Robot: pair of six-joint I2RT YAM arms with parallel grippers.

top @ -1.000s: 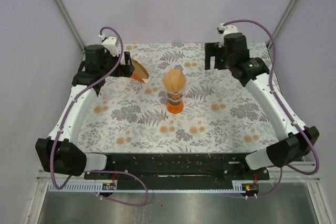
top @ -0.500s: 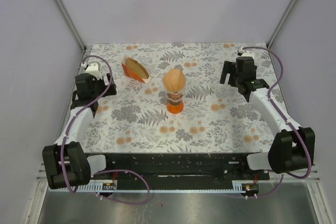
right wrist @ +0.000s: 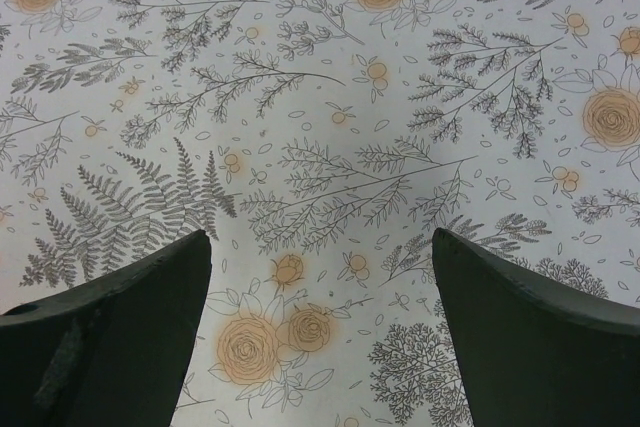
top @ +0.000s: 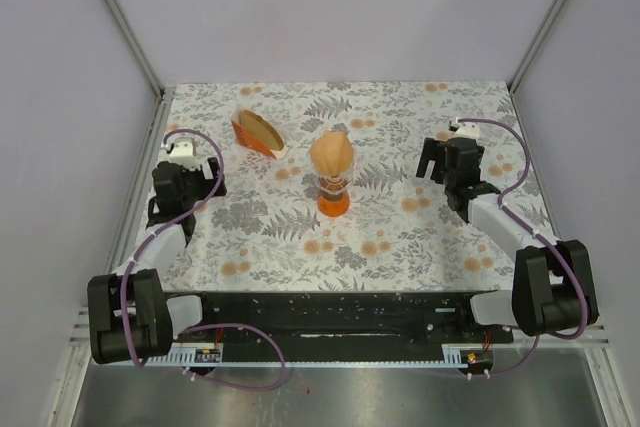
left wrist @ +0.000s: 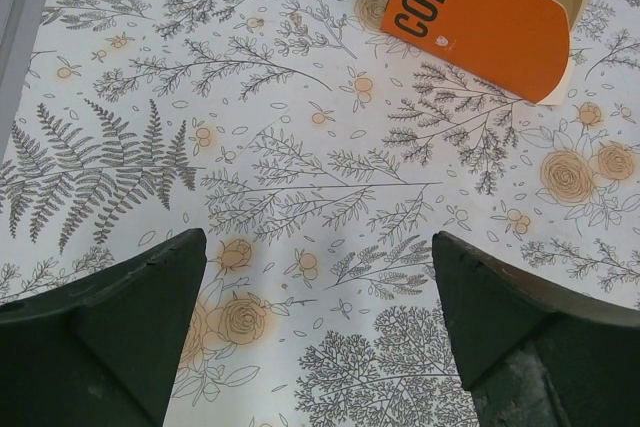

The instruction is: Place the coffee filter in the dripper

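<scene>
Coffee filter [top: 331,153] is on top of the dripper [top: 332,195], mid-table. It reads as a tan rounded cone sticking up above the dripper's orange base. The top view doesn't show you how deep it sits in the clear funnel. Nothing is touching it; both claws are well apart from it.

The dripper stands upright on the table [top: 400,237], roughly centred between the two arms.

Behind it and to its left is the orange holder [top: 258,134], lying tilted with tan paper showing at its open top. It's near the dripper, not touching. On the left wrist view you get the holder at top right, with the black lettering "COFFE" cut off by the frame edge.

Left claw [top: 205,175] is at the left side of the table, nearer than the holder and apart from it. It's released: the left wrist view shows the fingers [left wrist: 130,317] spread wide with only floral table pattern between them.

Right claw [top: 436,165] is at the right side, about level with the dripper and well clear of it. Also released: the right wrist view shows its fingers [right wrist: 520,317] wide apart over bare patterned table, gripping nothing.

Both arms are folded back, elbows low by the near edge.
</scene>
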